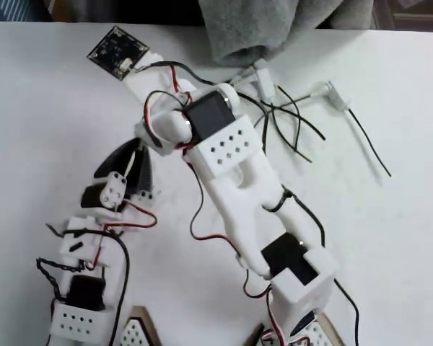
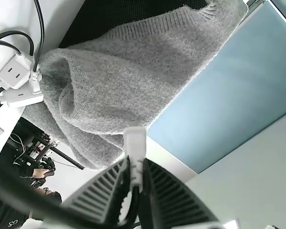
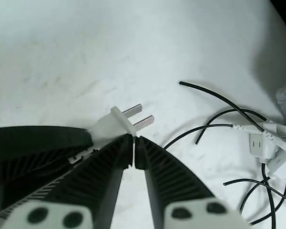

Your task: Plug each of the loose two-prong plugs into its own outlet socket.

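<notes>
Pronged plug (image 3: 115, 123) lies at the very tips of the right gripper (image 3: 133, 139), its two flat metal prongs pointing away from the gripper over the bare white desk (image 3: 62, 57); the gripper's ribbed black fingers are pressed together with only a hairline between them, and their tips touch the plug's white front corner; whether they actually pinch it cannot be told. Left gripper (image 2: 136, 167) is clamped on this same white plug (image 2: 134, 139); the narrow body of this plug stands between the two ribbed fingers and juts past their tips; its prongs show in the right wrist view.

Farther out on the desk, in the right wrist view, two white outlet sockets (image 3: 262, 143) lie side by side, touching; the nearer one shows its paired slots, both unfilled; thin black cords (image 2: 40, 28) loop and cross around them. In the left wrist view the same pair lies off to one side of the held plug, well apart from it.

From above, a white arm (image 1: 231, 166) stretches diagonally across the middle of the desk, a bare camera board (image 1: 119, 52) at its far end; the sockets sit just beyond the arm, near the far edge; another white fitting (image 1: 330, 92) on its own cord lies well to one side of them. Behind the sockets, a grey knitted sweater (image 1: 260, 29) hangs over the desk's far edge, its hem just beside them.
</notes>
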Robot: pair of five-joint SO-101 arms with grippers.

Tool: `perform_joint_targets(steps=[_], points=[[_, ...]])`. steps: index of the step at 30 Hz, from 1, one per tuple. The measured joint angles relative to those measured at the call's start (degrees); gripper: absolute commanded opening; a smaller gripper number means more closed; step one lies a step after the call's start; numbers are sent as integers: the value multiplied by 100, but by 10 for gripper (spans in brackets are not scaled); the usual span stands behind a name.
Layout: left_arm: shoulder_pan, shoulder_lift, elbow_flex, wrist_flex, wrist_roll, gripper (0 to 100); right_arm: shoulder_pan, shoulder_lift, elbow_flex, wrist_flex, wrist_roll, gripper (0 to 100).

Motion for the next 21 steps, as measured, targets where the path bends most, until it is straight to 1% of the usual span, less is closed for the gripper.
perform_joint_targets(steps=[2, 7, 10, 13, 17, 21], points=[[0, 0, 0, 0, 0, 24, 0, -9, -18, 26, 0, 19], [9, -9, 0, 0, 0, 24, 62, -246, -440, 554, 0, 19], [9, -9, 0, 44, 0, 24, 123, -721, -695, 853, 0, 19], [9, -9, 0, 299, 0, 24, 193, -1415, -615, 888, 0, 19], [9, -9, 0, 668, 0, 24, 651, -2505, -9, 905, 0, 19], [9, -9, 0, 1266, 0, 24, 1433, -3666, 1090, 905, 0, 19]])
